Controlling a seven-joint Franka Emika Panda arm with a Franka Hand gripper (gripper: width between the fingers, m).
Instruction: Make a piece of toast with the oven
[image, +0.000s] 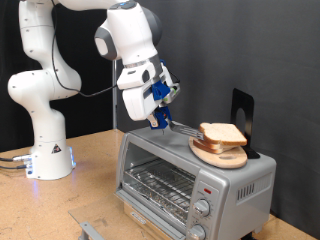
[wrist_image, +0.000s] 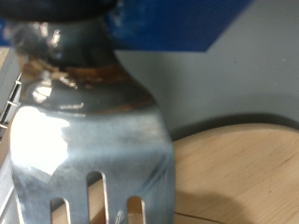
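The gripper (image: 160, 112), clamped on a slotted steel spatula (wrist_image: 93, 149), hovered at nine o'clock of the tan, brown-crusted piece of toast (image: 222, 134) stacked atop the boxy silver oven (image: 190, 175), so pickup seemingly demanded sliding the blade underneath

The claw (image: 160, 122) hovered above the oven (image: 190, 175); the piece of toast (image: 222, 133) lay on a wooden board (image: 215, 154) atop the oven.
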